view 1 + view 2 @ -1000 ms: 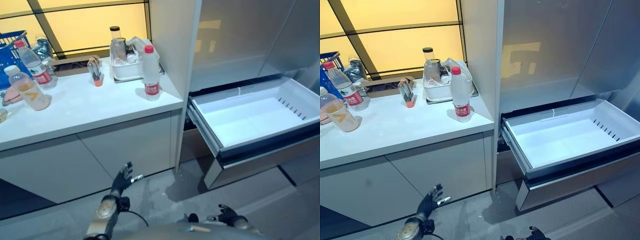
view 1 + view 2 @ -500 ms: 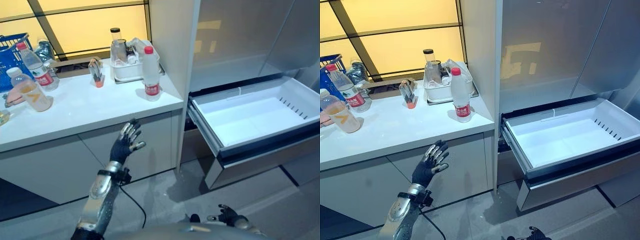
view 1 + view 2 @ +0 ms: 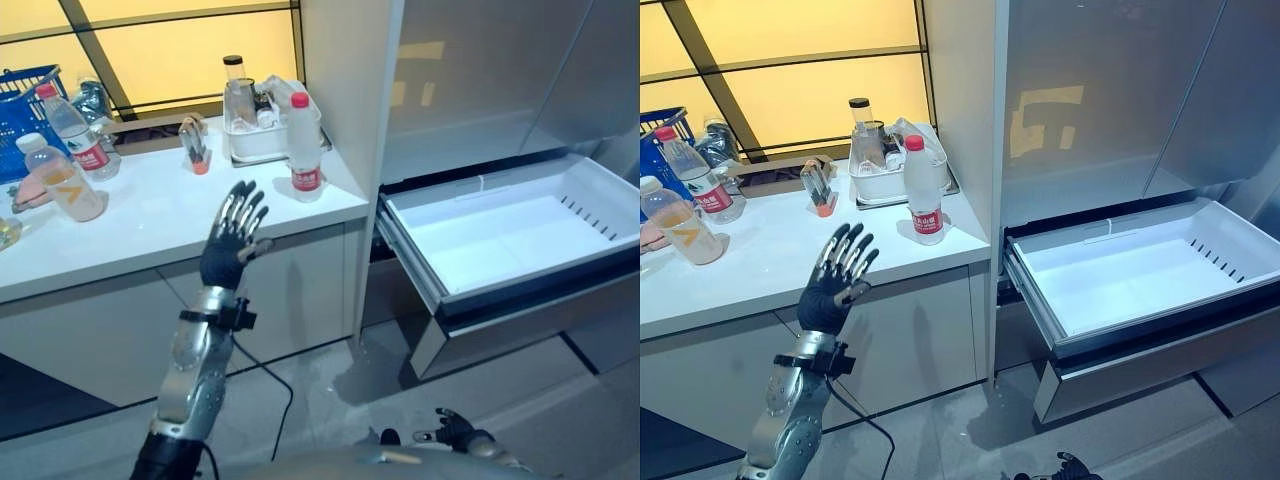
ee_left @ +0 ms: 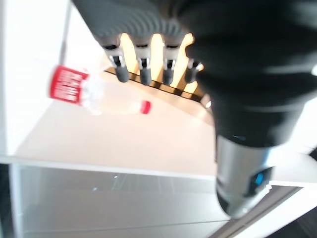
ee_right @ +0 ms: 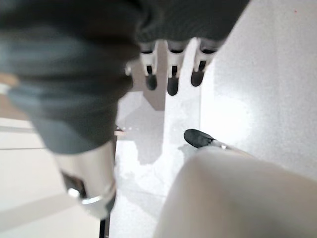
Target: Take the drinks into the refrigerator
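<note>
White desk (image 3: 150, 225) carries the red-capped clear plastic bottle (image 3: 304, 147); short of it, the left hand (image 3: 228, 242) is raised, fingers (image 3: 243, 207) released, for reaching. Right hand (image 3: 455, 432) is hung low, relaxed.

A white countertop (image 3: 150, 225) above pale cabinet fronts is seen, ending at a tall pale panel on its right. Near its right front corner a clear red-capped bottle (image 3: 303, 148) is stood upright. Behind that bottle a white tray (image 3: 262, 142) holding jars and packets is placed, with a small holder (image 3: 193, 143) just beside it. At the far left two more bottles (image 3: 61, 178) and a blue basket (image 3: 22, 100) are set
</note>
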You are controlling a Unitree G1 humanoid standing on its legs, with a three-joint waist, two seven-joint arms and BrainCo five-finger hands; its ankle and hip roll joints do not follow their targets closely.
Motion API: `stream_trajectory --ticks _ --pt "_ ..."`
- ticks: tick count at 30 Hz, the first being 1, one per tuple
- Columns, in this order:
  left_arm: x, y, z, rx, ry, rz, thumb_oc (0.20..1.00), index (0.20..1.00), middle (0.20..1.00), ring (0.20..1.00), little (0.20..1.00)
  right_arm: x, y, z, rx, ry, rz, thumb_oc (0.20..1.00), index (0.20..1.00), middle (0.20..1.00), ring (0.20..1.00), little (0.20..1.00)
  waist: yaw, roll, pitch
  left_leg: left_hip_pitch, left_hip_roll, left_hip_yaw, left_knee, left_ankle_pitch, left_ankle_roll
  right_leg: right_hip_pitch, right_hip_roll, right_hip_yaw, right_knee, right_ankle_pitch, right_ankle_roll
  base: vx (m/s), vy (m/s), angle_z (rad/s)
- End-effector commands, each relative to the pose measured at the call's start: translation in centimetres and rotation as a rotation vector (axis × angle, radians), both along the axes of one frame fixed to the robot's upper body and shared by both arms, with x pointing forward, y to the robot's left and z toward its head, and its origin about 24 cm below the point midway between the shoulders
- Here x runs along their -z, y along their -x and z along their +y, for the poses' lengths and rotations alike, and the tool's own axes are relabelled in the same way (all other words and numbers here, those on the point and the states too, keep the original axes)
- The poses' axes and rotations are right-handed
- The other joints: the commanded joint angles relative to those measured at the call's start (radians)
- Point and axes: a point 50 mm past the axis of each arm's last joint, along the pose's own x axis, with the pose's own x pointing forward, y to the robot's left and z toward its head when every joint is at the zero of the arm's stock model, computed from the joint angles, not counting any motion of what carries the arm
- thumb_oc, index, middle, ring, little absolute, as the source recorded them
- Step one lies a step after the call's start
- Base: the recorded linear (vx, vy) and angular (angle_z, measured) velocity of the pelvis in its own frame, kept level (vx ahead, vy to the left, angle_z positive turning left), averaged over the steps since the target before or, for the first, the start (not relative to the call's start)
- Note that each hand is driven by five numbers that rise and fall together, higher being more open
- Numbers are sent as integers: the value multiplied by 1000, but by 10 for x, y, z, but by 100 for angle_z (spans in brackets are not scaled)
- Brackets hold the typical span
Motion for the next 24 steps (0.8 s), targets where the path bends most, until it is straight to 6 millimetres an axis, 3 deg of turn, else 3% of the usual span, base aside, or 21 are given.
stream_trajectory --ticks 1,8,15,20,23,24 --pt "-43 -5 5 -47 58 -204 1000 1000 1000 1000 1000 0 -16 25 -109 -28 -12 1000 1000 1000 1000 1000 3 -38 5 -44 -71 -3 40 -33 60 108 -5 -6 70 -143 43 0 0 0" --pt "-68 -28 16 -146 15 -267 1000 1000 1000 1000 1000 1 -13 24 -125 -22 6 1000 1000 1000 1000 1000 -9 -29 -1 -37 -70 0 38 -34 57 115 -5 -6 68 -144 45 6 1 -1" --pt "-89 -64 21 -222 -87 -249 1000 1000 1000 1000 1000 2 -10 21 -135 -11 21 1000 1000 1000 1000 1000 -28 -14 -9 -31 -70 4 36 -30 54 120 -3 -7 68 -143 50 0 0 0" --pt "-92 -92 26 -257 -177 -166 1000 1000 1000 1000 1000 3 -5 20 -142 -7 38 1000 1000 1000 1000 1000 -41 -5 -13 -27 -69 4 32 -26 53 121 -2 -5 64 -140 52 0 0 0" --pt "-88 -122 37 -346 -306 -31 1000 1000 1000 1000 1000 3 -4 18 -139 5 43 1000 1000 1000 1000 1000 -59 7 -15 -18 -66 7 28 -30 52 129 1 -3 59 -145 57 0 0 0" --pt "-89 -122 37 -345 -306 -32 1000 1000 1000 1000 1000 3 -4 18 -138 5 42 1000 1000 1000 1000 1000 -58 7 -14 -18 -66 7 28 -30 52 129 1 -3 60 -145 57 0 0 0"
